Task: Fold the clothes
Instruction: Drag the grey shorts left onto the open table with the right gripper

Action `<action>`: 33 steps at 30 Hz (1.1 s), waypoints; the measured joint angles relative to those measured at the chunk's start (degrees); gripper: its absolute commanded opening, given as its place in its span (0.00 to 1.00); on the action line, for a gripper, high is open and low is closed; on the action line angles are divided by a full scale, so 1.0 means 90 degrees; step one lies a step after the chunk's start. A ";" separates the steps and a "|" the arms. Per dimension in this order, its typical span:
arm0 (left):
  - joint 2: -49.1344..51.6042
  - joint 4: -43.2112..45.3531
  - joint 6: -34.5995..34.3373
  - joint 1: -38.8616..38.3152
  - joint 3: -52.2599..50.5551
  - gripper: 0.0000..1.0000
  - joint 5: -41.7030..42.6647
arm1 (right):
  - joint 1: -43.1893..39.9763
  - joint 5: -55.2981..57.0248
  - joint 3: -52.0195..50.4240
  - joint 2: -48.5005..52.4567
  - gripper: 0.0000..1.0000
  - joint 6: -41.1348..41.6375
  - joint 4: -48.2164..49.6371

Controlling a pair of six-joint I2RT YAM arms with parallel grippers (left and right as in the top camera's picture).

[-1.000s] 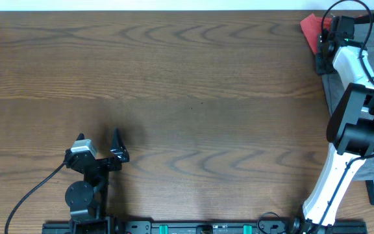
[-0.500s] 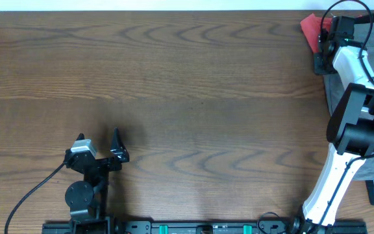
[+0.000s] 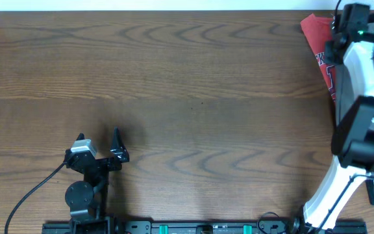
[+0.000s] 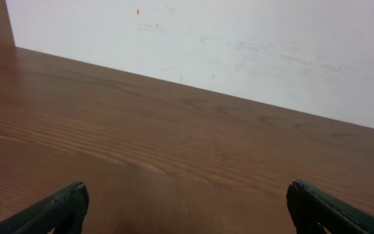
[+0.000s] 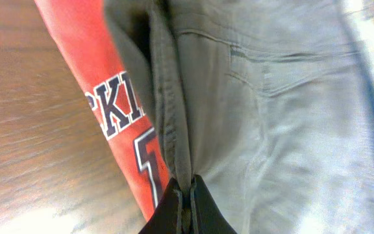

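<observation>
- Up close, in the right wrist view, the grey-taupe shorts fill the centre and right of the frame. The cloth is a matte woven fabric, lightly creased.
- The waistband is a thick doubled strip with lines of stitching. It runs from the top centre down to the bottom centre, so the long axis of the shorts there is nearly vertical in the frame.
- A stitched back pocket shows in the upper right as a shallow pointed outline sewn flat into the cloth.
- The right gripper is at the bottom centre, its two dark fingers pinched together on the lower end of the waistband.
- The red T-shirt lies under the left edge of the shorts. It is a smooth knit with white block letters outlined in navy, and slants from the upper left to the bottom centre.
- In the overhead view the T-shirt lies in the upper right corner of the table, beside the white right arm.
- The left gripper is in the lower left and holds nothing, its fingers spread wide at the bottom corners of its wrist view.
- The table is brown, with wavy printed wood grain and a soft sheen.
- Behind it is a plain white wall.
</observation>
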 measured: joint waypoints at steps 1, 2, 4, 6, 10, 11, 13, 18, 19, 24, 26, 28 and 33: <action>0.0000 0.0000 0.0000 0.0000 0.0000 0.98 0.0000 | 0.0022 -0.0073 0.0000 -0.0155 0.01 0.0002 -0.0085; 0.0000 0.0000 0.0000 0.0000 0.0000 0.98 0.0000 | 0.0053 -0.0165 0.0000 -0.0279 0.01 0.0005 -0.0165; 0.0000 0.0000 0.0000 0.0000 0.0000 0.98 0.0000 | 0.0138 -0.0427 0.0000 -0.0522 0.01 0.0005 -0.0342; 0.0000 0.0000 0.0000 0.0000 0.0000 0.98 0.0000 | 0.0270 -0.0738 0.0002 -0.0680 0.01 0.0005 -0.0483; 0.0000 -0.0002 0.0000 0.0000 0.0000 0.98 0.0000 | 0.0760 -0.1413 0.0002 -0.0782 0.01 0.0007 -0.0843; 0.0000 0.0000 0.0000 0.0000 0.0000 0.98 0.0000 | 0.0911 -0.1549 0.0002 -0.0782 0.01 0.0007 -0.0937; 0.0000 0.0000 0.0000 0.0000 0.0000 0.98 0.0000 | 0.1280 -0.1860 0.0002 -0.0782 0.01 0.0007 -0.1110; 0.0000 0.0000 0.0000 0.0000 0.0000 0.98 0.0000 | 0.2344 -0.2669 0.0000 -0.0782 0.01 0.0083 -0.1392; 0.0000 0.0000 0.0000 0.0000 0.0000 0.98 0.0000 | 0.2582 -0.2800 0.0002 -0.0782 0.01 0.0138 -0.1406; 0.0000 0.0000 0.0000 0.0000 0.0000 0.98 0.0000 | 0.3791 -0.3232 0.0000 -0.0782 0.01 0.0457 -0.1375; 0.0000 0.0000 0.0000 0.0000 0.0000 0.98 0.0000 | 0.4303 -0.3330 0.0000 -0.0780 0.01 0.0661 -0.1328; 0.0000 0.0000 0.0000 0.0000 0.0000 0.98 0.0000 | 0.4818 -0.3398 0.0000 -0.0777 0.01 0.0933 -0.1282; 0.0000 0.0000 0.0000 0.0000 0.0000 0.98 0.0000 | 0.5880 -0.3529 0.0002 -0.0777 0.13 0.1603 -0.1183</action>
